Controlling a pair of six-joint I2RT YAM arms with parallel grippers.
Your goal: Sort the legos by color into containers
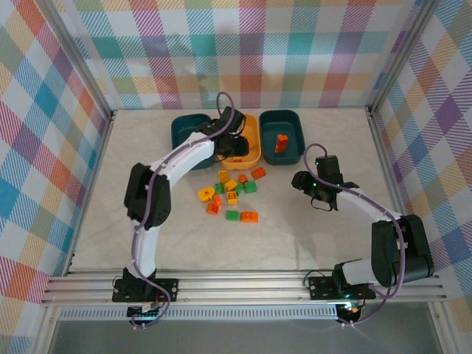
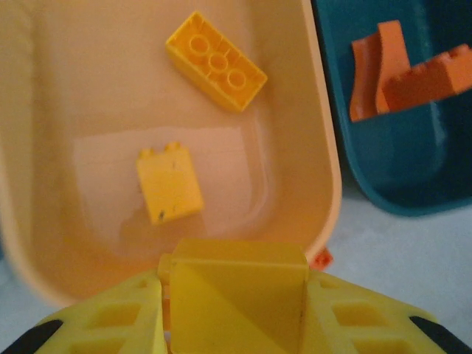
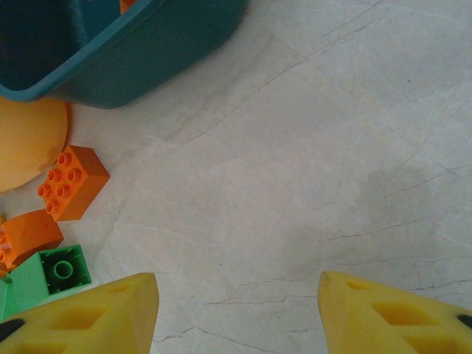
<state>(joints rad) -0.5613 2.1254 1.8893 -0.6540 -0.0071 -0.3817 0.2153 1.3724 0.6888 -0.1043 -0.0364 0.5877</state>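
The right gripper [image 3: 236, 299] hung wide and empty beside the loose little plastic bricks [image 1: 232, 195] on the pale table [image 3: 310, 147]. Farther off, the left gripper [image 2: 233, 313] pinched a yellow plastic brick [image 2: 232, 269] just over the near edge of the rounded yellow-orange plastic tub [image 2: 88, 88], straight below.

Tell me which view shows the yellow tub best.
Left wrist: looks straight into the yellow tub, two bricks inside. Top view: the arm covers part. Right wrist: just its edge.
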